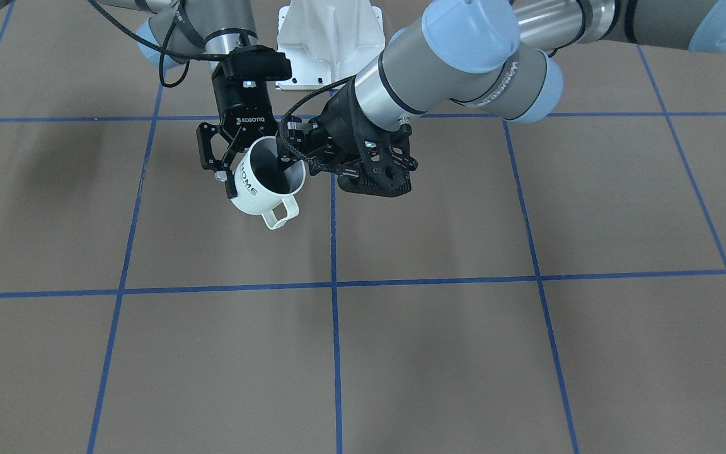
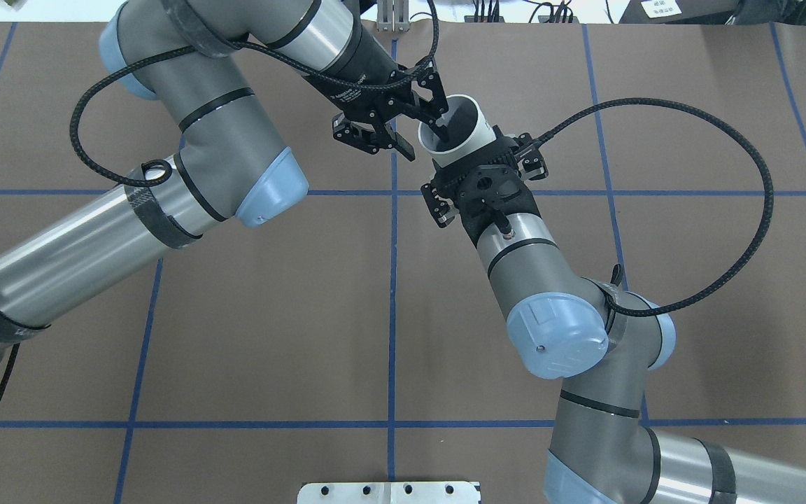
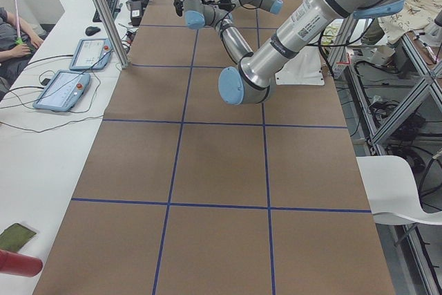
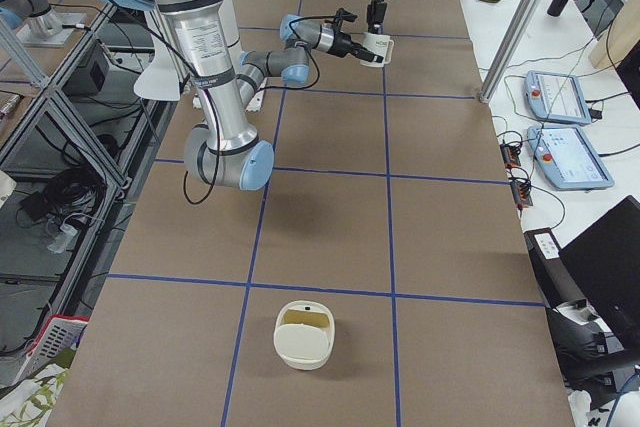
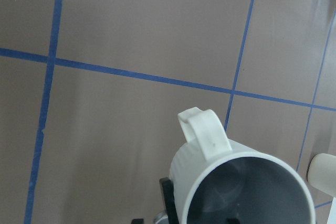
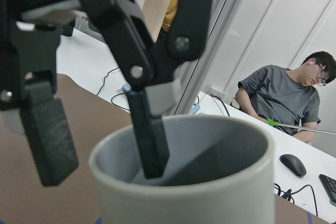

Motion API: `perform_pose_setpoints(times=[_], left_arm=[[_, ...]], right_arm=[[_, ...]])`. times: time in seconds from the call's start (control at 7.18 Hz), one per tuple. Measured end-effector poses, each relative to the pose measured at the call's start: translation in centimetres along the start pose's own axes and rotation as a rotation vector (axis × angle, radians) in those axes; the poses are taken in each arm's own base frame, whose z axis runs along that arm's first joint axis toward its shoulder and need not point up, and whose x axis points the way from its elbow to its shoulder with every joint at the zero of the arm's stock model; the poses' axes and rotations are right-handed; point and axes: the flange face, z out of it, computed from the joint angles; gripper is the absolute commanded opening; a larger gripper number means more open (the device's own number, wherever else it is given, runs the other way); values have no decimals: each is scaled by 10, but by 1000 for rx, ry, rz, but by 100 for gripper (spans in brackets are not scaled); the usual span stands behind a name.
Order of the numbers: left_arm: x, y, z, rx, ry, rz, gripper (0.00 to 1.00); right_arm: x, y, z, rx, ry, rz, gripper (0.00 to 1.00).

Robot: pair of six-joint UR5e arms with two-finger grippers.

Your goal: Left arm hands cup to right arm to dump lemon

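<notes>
Risk: cup hung tilted, so lemon (not visible in any view) might've spilled early, or cup dropped, if R gripper slipped on smooth wall. Cup was aloft over table, just in front of base plate. R gripper clenched on cup body; L gripper closing, one finger inside mouth, other outside, wall between them.

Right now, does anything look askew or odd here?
The cup hangs tilted above the table in the right gripper, while the left gripper straddles its rim, one finger inside. No lemon shows in its visible inside.
</notes>
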Motion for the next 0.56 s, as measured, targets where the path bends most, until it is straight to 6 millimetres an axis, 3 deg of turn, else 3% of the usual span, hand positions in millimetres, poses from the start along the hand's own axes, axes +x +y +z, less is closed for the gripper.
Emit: perform_pose_setpoints(times=[0.56], left_arm=[[1,-3,8,-5,-9,-7,43]], right_arm=[[0,0,0,0,0,0,11]])
